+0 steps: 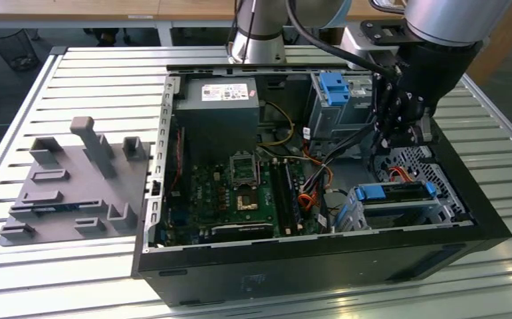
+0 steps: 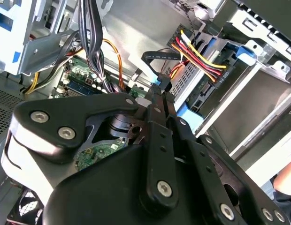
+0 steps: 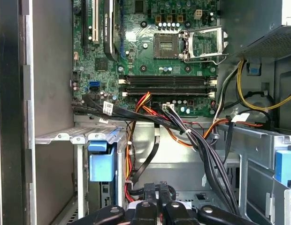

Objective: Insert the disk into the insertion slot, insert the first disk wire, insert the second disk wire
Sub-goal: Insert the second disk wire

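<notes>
Jaws clenched on the blue plug end of the flat black disk wire [image 2: 152, 56], just beside the back of the disk [image 1: 396, 191], which already sits in the insertion slot [image 1: 399, 214] at the near corner of the case on the exterior view's right. A red, yellow and black disk wire [image 2: 202, 54] is plugged into the disk's rear edge. The black arm [image 1: 420, 86] reaches down into the open black computer case [image 1: 327, 266], between the taller grey bay with a blue tab [image 1: 332, 100] and the case's side wall, with little room on either side. Loose cable bundles [image 3: 206, 154] hang across the gap towards the green motherboard [image 3: 150, 56]. A grey power supply box [image 1: 216, 113] fills the far corner. The case lies on a desk [image 1: 88, 73] of ribbed pale metal slats. On the exterior view's left, right beside the case, lies a matt grey plate with upright blocks [image 1: 70, 186]. Wooden tables [image 1: 78, 8] and a wire bin [image 1: 8, 46] stand beyond.
</notes>
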